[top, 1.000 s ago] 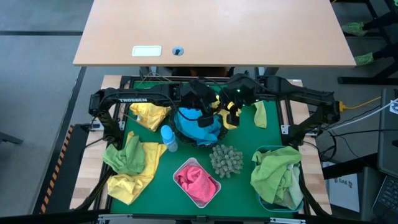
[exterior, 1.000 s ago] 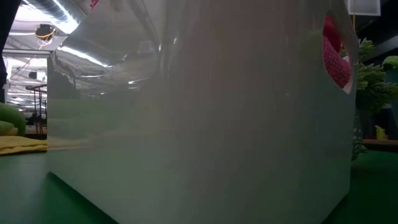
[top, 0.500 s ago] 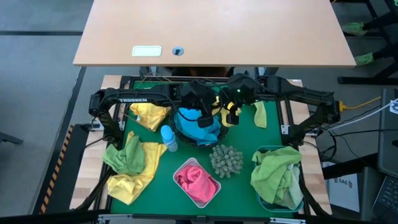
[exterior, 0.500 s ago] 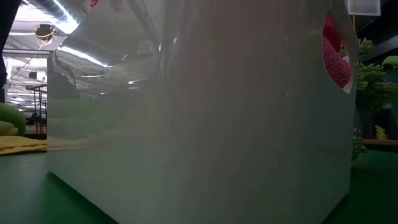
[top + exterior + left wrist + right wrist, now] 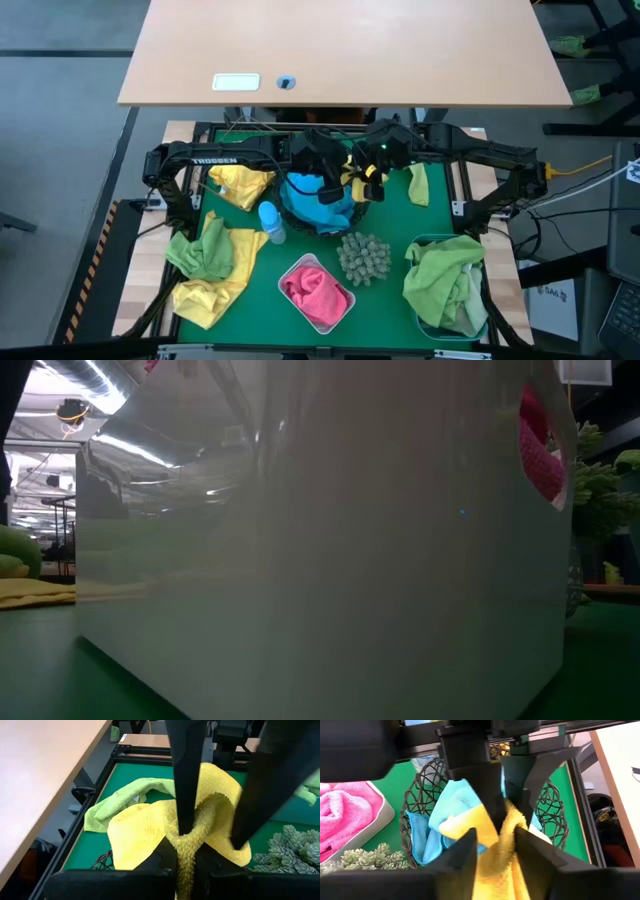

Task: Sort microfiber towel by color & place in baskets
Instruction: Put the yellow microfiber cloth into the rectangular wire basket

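Observation:
Above the black wire bowl [image 5: 318, 208], which holds blue towels [image 5: 440, 820], my two grippers meet tip to tip. Between them hangs a yellow towel [image 5: 354, 182]. My left gripper [image 5: 186, 862] comes in from the left and is shut on it. My right gripper [image 5: 496, 852] comes in from the right and stands open, with the yellow cloth between its fingers. A white tub [image 5: 317, 292] holds a pink towel [image 5: 315, 288]. A blue tub [image 5: 447, 290] holds green towels. My left gripper pinches a bunched fold of the yellow towel [image 5: 187, 851] between its two fingers, several layers together. The fingers slant down from the table's left side. The rest of the towel spreads out beyond the fingertips, clear of the table, above the bowl. My right gripper has the same towel [image 5: 504, 836] between its parted fingers; I cannot tell whether they touch it.
Yellow towels [image 5: 240, 185] [image 5: 215, 282] and a green one [image 5: 205, 250] lie at the left, and another green towel [image 5: 418, 183] at the right. A blue bottle [image 5: 270, 222] and a spiky ball [image 5: 363, 258] stand near the bowl. The white tub's wall [image 5: 320, 560] fills the low view.

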